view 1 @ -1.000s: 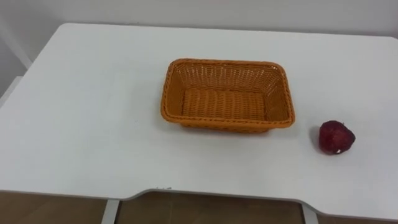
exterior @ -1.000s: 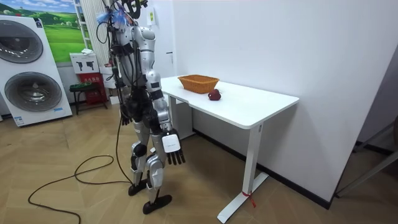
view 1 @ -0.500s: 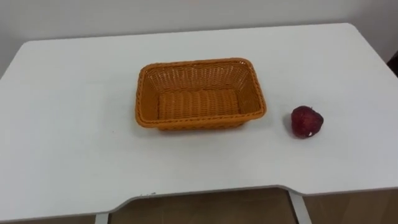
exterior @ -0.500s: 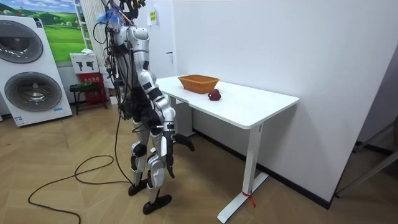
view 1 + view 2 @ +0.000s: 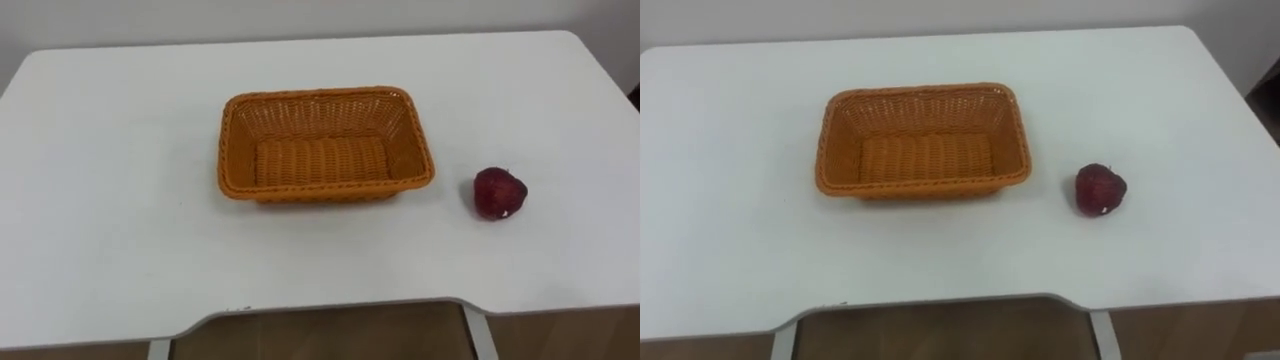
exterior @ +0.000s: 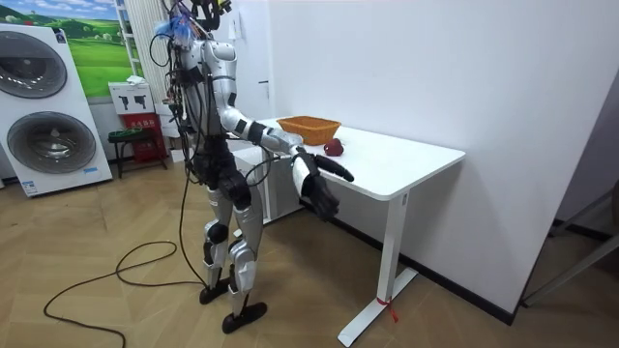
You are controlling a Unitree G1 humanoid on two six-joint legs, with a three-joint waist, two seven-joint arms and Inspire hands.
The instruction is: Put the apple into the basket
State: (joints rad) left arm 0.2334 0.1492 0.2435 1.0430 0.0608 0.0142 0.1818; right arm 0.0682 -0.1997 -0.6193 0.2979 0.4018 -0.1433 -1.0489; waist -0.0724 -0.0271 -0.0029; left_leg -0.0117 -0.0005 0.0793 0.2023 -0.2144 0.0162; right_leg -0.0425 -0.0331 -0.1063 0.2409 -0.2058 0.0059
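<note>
A dark red apple (image 5: 499, 193) lies on the white table (image 5: 120, 210), a little to the right of an orange wicker basket (image 5: 238, 150) that stands empty near the table's middle. In the room view I stand at the table's front edge, with the apple (image 6: 334, 147) and the basket (image 6: 308, 127) ahead of me. My right arm reaches forward at about table height. My right hand (image 6: 320, 199) is nearer the camera by the table edge, and my left hand (image 6: 333, 171) is lower. Both have relaxed, straight fingers and hold nothing.
The table's front edge has a shallow cut-out (image 5: 340, 318) where I stand. A white wall (image 6: 406, 68) backs the table. A washing machine (image 6: 48, 106) and a small stand (image 6: 135, 135) are behind me. Wooden floor (image 6: 116, 290) surrounds the table.
My right arm has swung up from beside my legs to reach forward toward the table edge. The eye view has shifted slightly; apple and basket have not moved.
</note>
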